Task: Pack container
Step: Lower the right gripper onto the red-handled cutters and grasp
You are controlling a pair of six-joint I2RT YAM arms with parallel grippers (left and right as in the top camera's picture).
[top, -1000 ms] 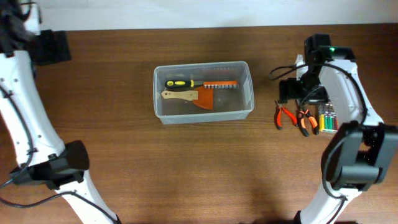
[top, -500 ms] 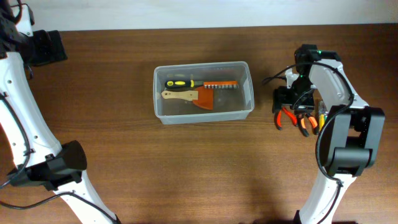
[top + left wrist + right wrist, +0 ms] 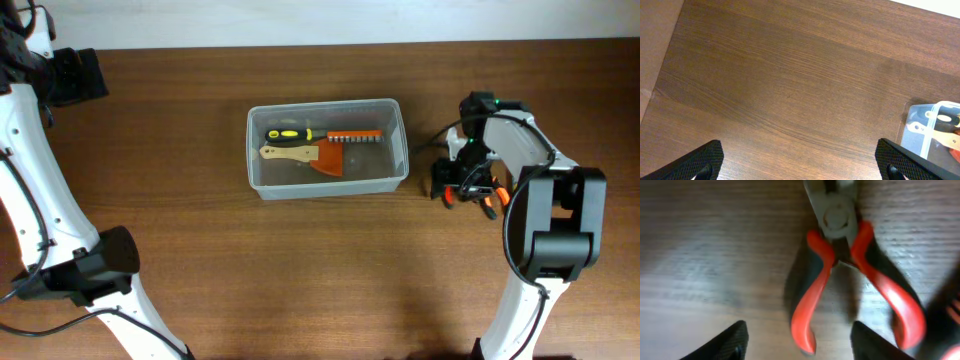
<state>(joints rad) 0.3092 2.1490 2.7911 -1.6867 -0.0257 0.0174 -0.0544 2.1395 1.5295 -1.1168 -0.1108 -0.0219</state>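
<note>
The clear plastic container (image 3: 400, 150) stands at the table's middle. It holds a yellow-and-black screwdriver (image 3: 287, 133), a wood-handled orange scraper (image 3: 300, 155) and an orange bit strip (image 3: 355, 135). One corner shows in the left wrist view (image 3: 930, 132). My right gripper (image 3: 452, 185) is open, low over red-handled pliers (image 3: 850, 275) lying on the table. Its fingers (image 3: 802, 345) straddle the pliers' left handle without touching it. My left gripper (image 3: 800, 167) is open and empty above bare wood at the far left (image 3: 80, 75).
Orange-handled pliers (image 3: 490, 203) lie just right of the red ones, partly under my right arm. The table's back edge meets a pale wall. The left table edge shows in the left wrist view (image 3: 660, 85).
My right gripper has moved left and down, from beside the tools to right over the red pliers. The left arm has barely moved.
</note>
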